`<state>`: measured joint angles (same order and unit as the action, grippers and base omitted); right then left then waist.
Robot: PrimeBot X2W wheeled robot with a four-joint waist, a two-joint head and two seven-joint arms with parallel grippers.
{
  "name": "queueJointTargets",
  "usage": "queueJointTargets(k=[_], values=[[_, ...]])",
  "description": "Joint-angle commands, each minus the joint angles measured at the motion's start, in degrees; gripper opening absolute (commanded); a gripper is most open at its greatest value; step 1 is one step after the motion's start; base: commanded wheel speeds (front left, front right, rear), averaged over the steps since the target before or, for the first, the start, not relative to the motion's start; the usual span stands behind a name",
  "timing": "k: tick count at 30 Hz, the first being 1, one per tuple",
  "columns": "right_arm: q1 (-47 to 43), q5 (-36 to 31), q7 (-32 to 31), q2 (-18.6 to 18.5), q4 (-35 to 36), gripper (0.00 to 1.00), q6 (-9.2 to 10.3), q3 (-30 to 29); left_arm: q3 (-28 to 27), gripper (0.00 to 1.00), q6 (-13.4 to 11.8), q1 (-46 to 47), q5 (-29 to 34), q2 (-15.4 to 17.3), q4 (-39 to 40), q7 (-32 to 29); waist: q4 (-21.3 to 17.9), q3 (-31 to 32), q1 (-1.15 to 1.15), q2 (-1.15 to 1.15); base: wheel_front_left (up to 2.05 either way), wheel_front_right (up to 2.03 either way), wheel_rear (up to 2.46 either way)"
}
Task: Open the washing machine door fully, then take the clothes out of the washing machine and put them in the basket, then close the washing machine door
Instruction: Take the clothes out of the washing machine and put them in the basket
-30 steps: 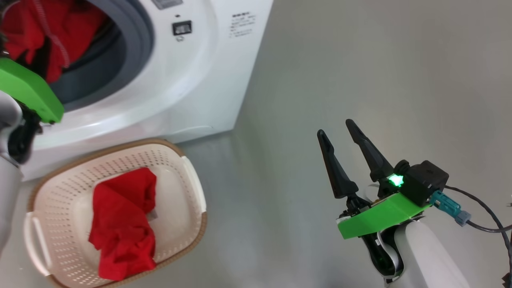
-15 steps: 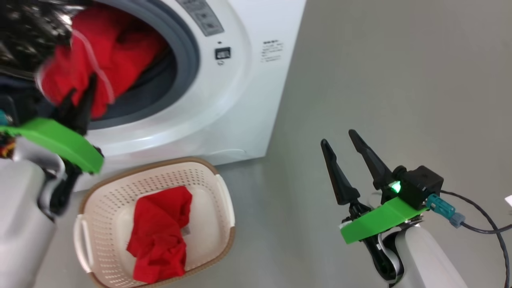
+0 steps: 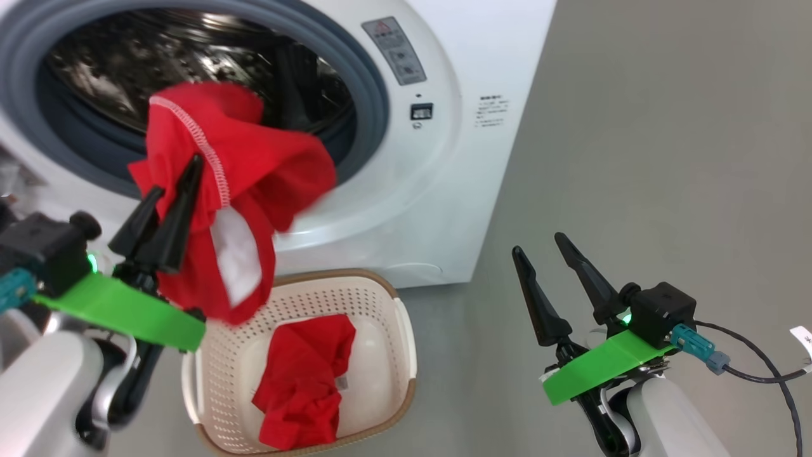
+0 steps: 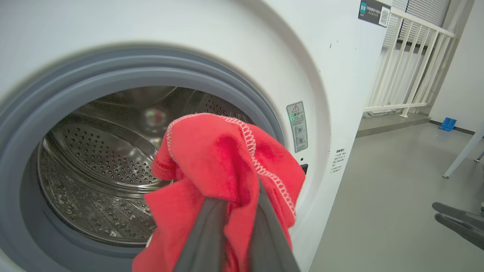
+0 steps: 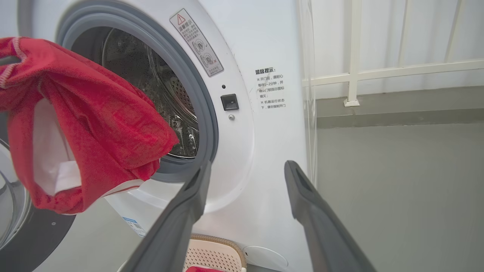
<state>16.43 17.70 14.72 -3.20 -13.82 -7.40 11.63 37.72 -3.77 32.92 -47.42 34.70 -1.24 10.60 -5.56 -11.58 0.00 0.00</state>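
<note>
Red garment (image 3: 254, 158): clamped in my left gripper (image 3: 176, 174), hanging before the washer (image 3: 444, 190) mouth, above the basket (image 3: 406, 343).
Basket: I see another red piece (image 3: 304, 387) inside.
Right gripper (image 3: 538, 244): fingers apart, empty.

A laundry corner in a plain indoor room (it looks more a test space than a home): a white washer (image 3: 444, 209) on a grey floor (image 3: 634, 158), a basket (image 3: 380, 304) before it, a white railing (image 5: 353, 56) and bare wall (image 4: 465, 75) beyond.

So the left gripper (image 3: 177, 175) is clamped tight on a red garment (image 3: 254, 158), fingers about level; the right gripper (image 3: 538, 244) sits well apart, fingers spread wide.
</note>
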Motion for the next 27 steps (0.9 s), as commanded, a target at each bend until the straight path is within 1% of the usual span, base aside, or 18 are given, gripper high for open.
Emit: queueJointTargets(k=[1, 5, 7, 9, 11, 14, 17, 20, 24, 25, 26, 27], values=[[-0.3, -0.2, 0.3, 0.3, 1.0, 1.00, -0.09, 1.0, -3.1, 0.00, -1.6, 0.1, 0.8, 3.3, 4.4, 0.1, 1.8, 1.9, 0.00, 0.00, 0.00, 0.00, 0.00], [-0.6, -0.3, 0.3, 0.3, 0.7, 1.00, -0.09, 1.0, -3.4, 0.00, -4.7, -3.0, 1.0, 5.0, 11.6, -1.0, 2.5, 2.5, 0.00, 0.00, 0.00, 0.00, 0.00], [-0.6, -0.3, 0.3, 0.3, 0.4, 1.00, -0.09, 1.3, -2.6, 0.00, -5.9, -5.8, 0.5, 5.3, 14.4, -1.4, 2.6, 2.6, 0.00, 0.00, 0.00, 0.00, 0.00], [-0.4, -0.2, 0.3, 0.3, 0.4, 1.00, -0.09, 1.6, -1.6, 0.00, -6.0, -7.7, 0.3, 5.2, 14.2, -1.5, 2.4, 2.4, 0.00, 0.00, 0.00, 0.00, 0.00], [-0.1, -0.1, 0.3, 0.3, 0.4, 1.00, -0.09, 1.9, -0.5, 0.00, -5.7, -9.4, 0.0, 4.5, 13.2, -1.1, 2.1, 2.1, 0.00, 0.00, 0.00, 0.00, 0.00], [0.1, -0.1, 0.3, 0.3, 0.6, 1.00, -0.09, 1.9, 1.4, 0.00, -4.2, -11.0, -0.2, 3.2, 10.0, -0.3, 1.2, 1.4, 0.00, 0.00, 0.00, 0.00, 0.00], [0.4, -0.3, 0.3, 0.3, 1.0, 1.00, -0.09, 1.7, 3.0, 0.00, -1.5, -11.4, -1.0, 1.4, 5.0, 0.5, 0.3, 0.6, 0.00, 0.00, 0.00, 0.00, 0.00], [0.8, -0.5, 0.3, 0.3, 1.4, 1.00, -0.09, 1.6, 3.9, 0.00, 1.6, -10.7, -1.8, -0.2, -1.8, 1.2, -0.8, -0.1, 0.00, 0.00, 0.00, 0.00, 0.00], [1.0, -0.7, 0.3, 0.3, 2.1, 1.00, -0.09, 1.3, 5.0, 0.00, 4.9, -8.9, -1.4, -2.4, -11.5, 2.2, -2.5, -1.2, 0.00, 0.00, 0.00, 0.00, 0.00], [1.0, -0.7, 0.3, 0.3, 2.1, 1.00, -0.09, 1.3, 5.0, 0.00, 4.9, -8.9, -1.4, -2.4, -11.5, 2.2, -2.5, -1.2, 0.00, 0.00, 0.00, 0.00, 0.00], [0.9, -0.7, 0.3, 0.3, 2.5, 1.00, -0.09, 1.2, 5.5, 0.00, 6.5, -7.8, -0.6, -3.3, -16.4, 2.7, -3.3, -1.9, 0.00, 0.00, 0.00, 0.00, 0.00], [0.9, -0.7, 0.3, 0.3, 2.7, 1.00, -0.09, 1.1, 5.7, 0.00, 7.2, -7.2, -0.2, -3.8, -18.8, 3.0, -3.7, -2.2, 0.00, 0.00, 0.00, 0.00, 0.00]])
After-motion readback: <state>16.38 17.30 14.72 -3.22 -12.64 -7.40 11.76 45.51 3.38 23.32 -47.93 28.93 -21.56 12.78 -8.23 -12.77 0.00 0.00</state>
